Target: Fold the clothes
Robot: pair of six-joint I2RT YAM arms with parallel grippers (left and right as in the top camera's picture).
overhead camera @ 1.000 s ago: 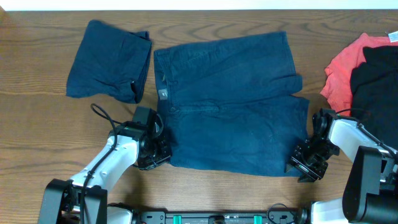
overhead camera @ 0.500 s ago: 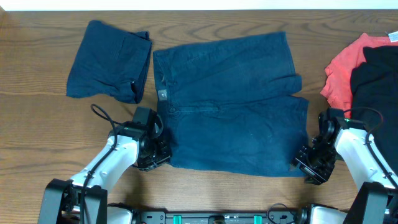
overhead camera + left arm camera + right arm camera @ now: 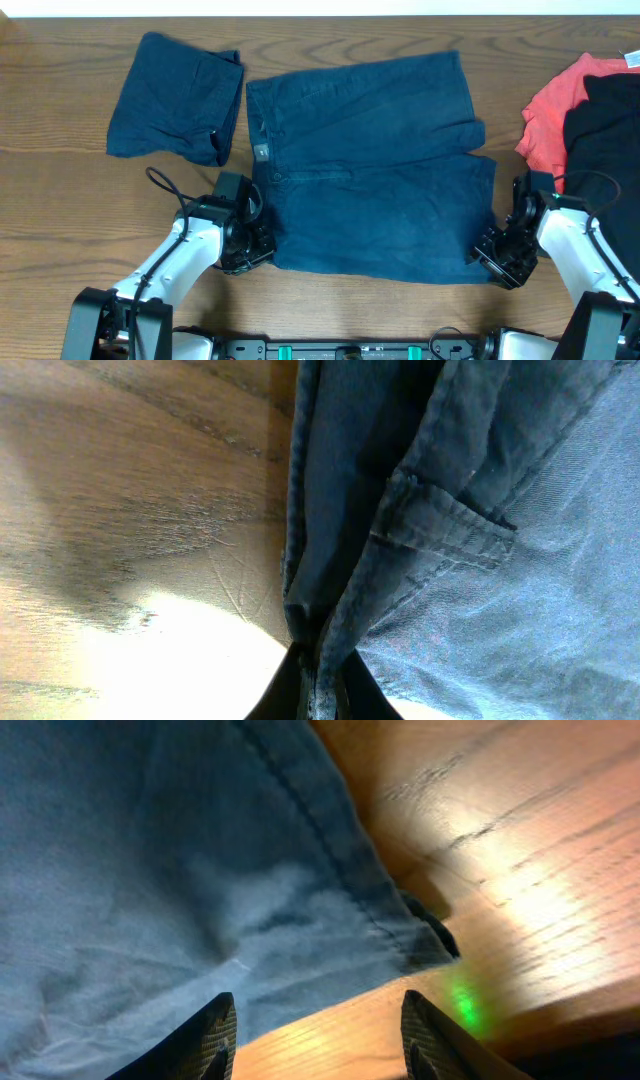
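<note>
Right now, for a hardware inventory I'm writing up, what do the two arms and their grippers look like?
The left arm and right arm have white rounded shells. The left gripper and right gripper are black and blocky. A thin black cable loops behind each. Up close, the right fingers look dark and ribbed.

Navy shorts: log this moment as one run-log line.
stage: pre-fold grasp | left pincer: shut on navy shorts waistband corner | right pincer: open at leg hem corner | shorts: flat on table
</note>
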